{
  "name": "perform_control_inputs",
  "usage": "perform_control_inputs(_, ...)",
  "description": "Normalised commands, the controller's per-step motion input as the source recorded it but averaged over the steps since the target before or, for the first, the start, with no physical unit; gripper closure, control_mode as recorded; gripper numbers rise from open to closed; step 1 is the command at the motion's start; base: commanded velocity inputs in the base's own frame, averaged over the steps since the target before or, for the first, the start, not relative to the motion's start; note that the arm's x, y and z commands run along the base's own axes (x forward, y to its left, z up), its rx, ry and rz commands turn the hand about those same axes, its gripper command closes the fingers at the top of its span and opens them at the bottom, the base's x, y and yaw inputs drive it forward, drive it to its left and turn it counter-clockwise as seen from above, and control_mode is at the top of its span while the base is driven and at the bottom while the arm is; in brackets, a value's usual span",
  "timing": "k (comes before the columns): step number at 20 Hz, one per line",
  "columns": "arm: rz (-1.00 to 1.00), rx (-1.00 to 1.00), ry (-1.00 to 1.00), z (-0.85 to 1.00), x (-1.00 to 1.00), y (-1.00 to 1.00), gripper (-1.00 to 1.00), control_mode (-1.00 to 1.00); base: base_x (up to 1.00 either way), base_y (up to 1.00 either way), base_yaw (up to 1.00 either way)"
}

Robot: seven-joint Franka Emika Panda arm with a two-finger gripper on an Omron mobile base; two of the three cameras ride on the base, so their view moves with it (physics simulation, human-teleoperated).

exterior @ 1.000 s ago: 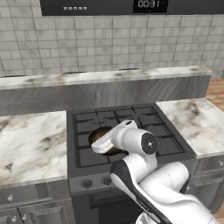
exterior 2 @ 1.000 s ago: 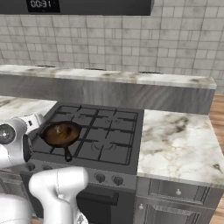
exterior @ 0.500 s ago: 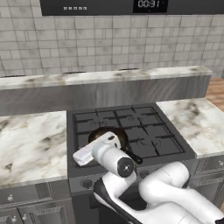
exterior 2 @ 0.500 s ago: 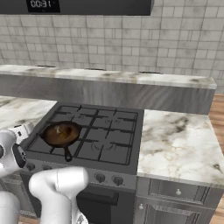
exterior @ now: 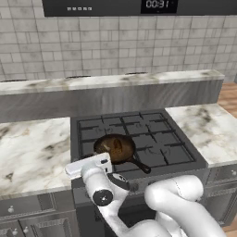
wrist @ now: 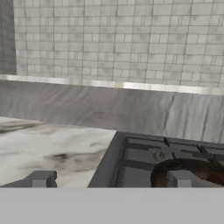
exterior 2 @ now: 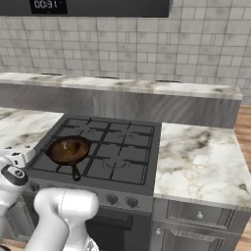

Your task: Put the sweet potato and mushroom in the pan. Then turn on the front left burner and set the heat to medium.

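Note:
The pan [exterior: 121, 156] sits on the stove's front left grate, handle pointing to the front right. It hides the front left burner. Inside it lie the reddish-brown sweet potato [exterior: 118, 146] and, just left of it, the small pale mushroom [exterior: 107, 146]. Both also appear in the pan [exterior 2: 58, 156] from the right: the sweet potato [exterior 2: 74, 146] and the mushroom [exterior 2: 63, 145]. My white hand [exterior: 89, 165] hangs low at the stove's front left corner, in front of the pan. In the hand view my gripper [wrist: 110, 179] is open and holds nothing, and the pan's rim [wrist: 162, 169] lies ahead to the right.
Marble counters [exterior: 32, 148] [exterior 2: 201, 157] flank the dark stovetop [exterior: 157, 134]. Control knobs [exterior 2: 112, 198] line the stove's front panel. A raised grey ledge [exterior: 115, 95] and a tiled wall run behind. My own arm [exterior: 171, 203] bulks in front of the oven.
My hand has swung from above the pan down and leftward to the stove's front left corner. The jaws stayed open. The pan and its contents have not moved.

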Motion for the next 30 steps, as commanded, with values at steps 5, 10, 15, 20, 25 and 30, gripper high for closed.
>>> perform_control_inputs(5,-0.27,0.15,-0.01,-0.50,-0.04,0.47,-1.00,-1.00,0.00,0.00,0.00)
perform_control_inputs(10,-0.05,0.11,-0.03,-0.85,-0.02,0.20,-1.00,-1.00,0.00,0.00,0.00)
perform_control_inputs(15,0.07,0.00,0.00,-0.72,-0.06,0.12,-1.00,-1.00,0.00,0.00,0.00)
perform_control_inputs(20,0.11,0.00,0.00,-0.59,-0.02,0.00,-1.00,-1.00,0.00,0.00,0.00)
perform_control_inputs(25,0.04,0.00,0.00,-0.71,-0.04,0.00,-1.00,-1.00,0.00,0.00,0.00)
perform_control_inputs(30,0.01,0.00,-0.01,-0.62,-0.18,-0.03,-1.00,-1.00,0.00,0.00,0.00)
